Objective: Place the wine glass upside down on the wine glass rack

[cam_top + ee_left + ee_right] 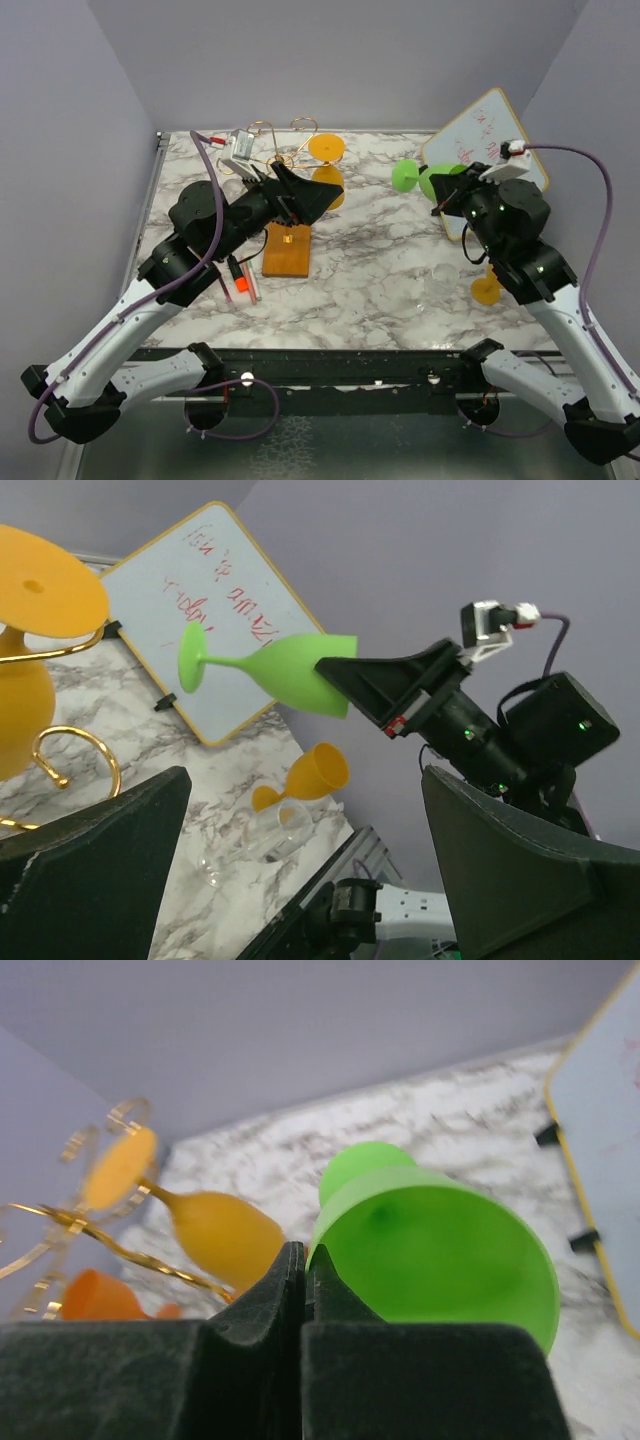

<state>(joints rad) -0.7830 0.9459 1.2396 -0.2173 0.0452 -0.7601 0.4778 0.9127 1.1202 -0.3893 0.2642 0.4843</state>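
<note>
We are in the carrying step: our right gripper [338, 676] is pinched on the bowl rim of the green wine glass [285, 670], which hangs in the air on its side, foot pointing toward the wine glass rack [287, 250] and well apart from it, while our left gripper [312, 190] stands wide and empty close by the rack. Next, we judge, we must carry the glass across to a free wire arm beside the orange glass [325, 148] hung there, turn it bowl-down and slide the stem into the curl
</note>
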